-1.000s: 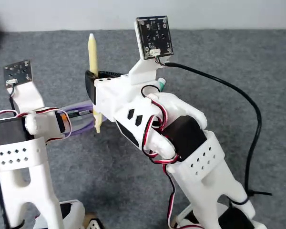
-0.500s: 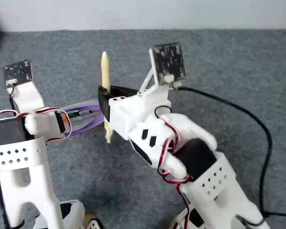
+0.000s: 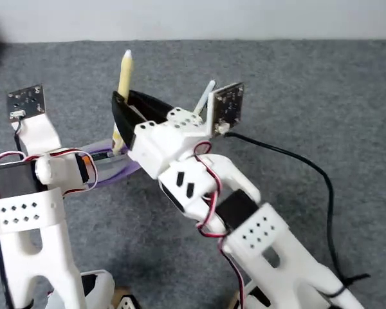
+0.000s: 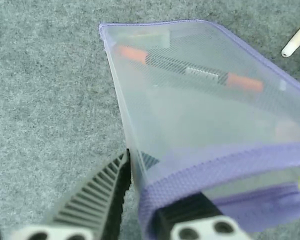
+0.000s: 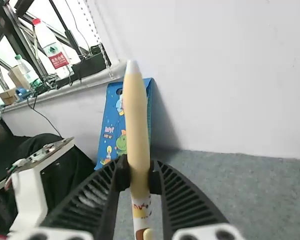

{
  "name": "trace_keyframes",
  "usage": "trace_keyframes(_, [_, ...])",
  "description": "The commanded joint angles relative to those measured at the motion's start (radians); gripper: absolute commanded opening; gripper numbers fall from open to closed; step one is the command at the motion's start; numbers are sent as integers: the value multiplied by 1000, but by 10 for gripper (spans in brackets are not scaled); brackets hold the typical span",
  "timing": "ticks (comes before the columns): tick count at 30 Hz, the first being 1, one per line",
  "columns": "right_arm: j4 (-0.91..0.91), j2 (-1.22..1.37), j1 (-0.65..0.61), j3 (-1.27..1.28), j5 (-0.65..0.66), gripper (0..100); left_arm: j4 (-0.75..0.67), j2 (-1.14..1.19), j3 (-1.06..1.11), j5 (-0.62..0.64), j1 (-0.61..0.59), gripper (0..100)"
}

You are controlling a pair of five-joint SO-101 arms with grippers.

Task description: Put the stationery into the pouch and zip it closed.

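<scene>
Two arms stood at the near edge of the grey table. The left gripper was clamped on the near edge of a see-through pouch with purple trim, one finger on each side of the fabric. The pouch was held up off the table and reached away from that arm, with an orange-tipped pen inside it. Just past the pouch in the high view, the right gripper was closed tight around a cream pen that stood nearly upright with its tip pointing up. The pen's lower end was hidden behind the gripper, close to the pouch, so I could not tell whether it was inside. Farther off, a white pen lay loose on the table.
</scene>
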Motion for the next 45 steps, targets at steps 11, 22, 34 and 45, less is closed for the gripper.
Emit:
trace_keyframes(11, [-67,-44,-47,127,12,9,14,12,-58,3,9,13])
trace_keyframes(22, [-70,-186,-47,129,137,9,23,14,-113,34,129,13])
trace_keyframes(34, [-79,-22,-45,135,137,13,23,14,-113,37,126,13])
trace_keyframes(45, [-61,-196,-65,318,244,97,21,14,-113,38,126,13])
